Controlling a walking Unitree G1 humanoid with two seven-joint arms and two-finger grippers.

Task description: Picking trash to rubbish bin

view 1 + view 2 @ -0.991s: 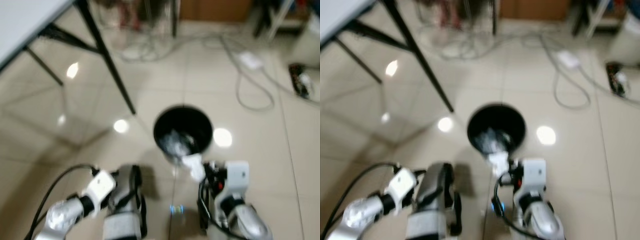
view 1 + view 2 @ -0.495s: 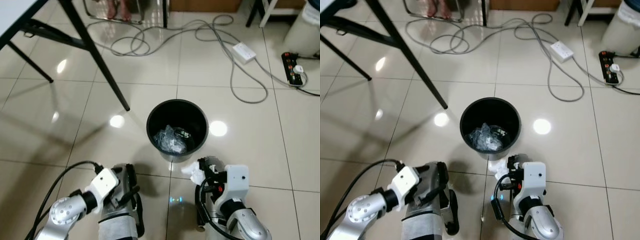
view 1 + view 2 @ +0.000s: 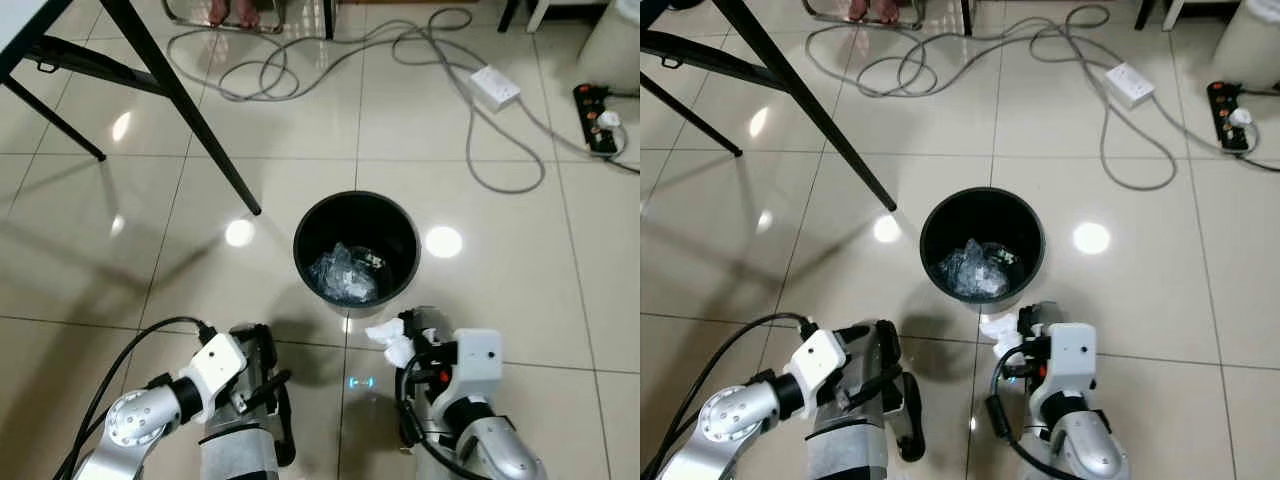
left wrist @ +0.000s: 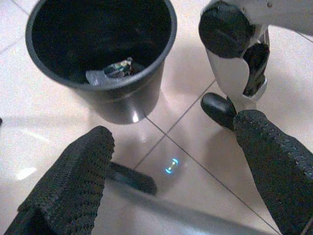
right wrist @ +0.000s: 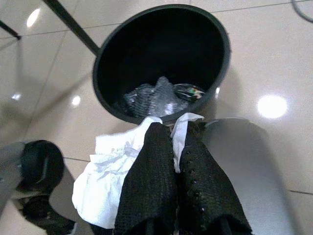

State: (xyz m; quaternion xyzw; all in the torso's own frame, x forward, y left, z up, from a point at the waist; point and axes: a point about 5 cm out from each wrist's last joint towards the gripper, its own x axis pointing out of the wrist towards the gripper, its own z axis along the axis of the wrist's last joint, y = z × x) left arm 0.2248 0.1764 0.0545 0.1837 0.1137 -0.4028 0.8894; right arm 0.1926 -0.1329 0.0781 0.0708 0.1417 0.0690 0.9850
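Step in hand, by my reading: carry to the bin. My right gripper has its fingers closed on one crumpled white tissue, held just short of the near rim of the single black rubbish bin on the floor. The bin already contains one clear plastic wad (plus a small dark scrap). The next move calls for reaching forward over the opening, then releasing. My left gripper hangs idle, fingers spread apart and empty.

Glossy tiled floor carries black bin, cables.
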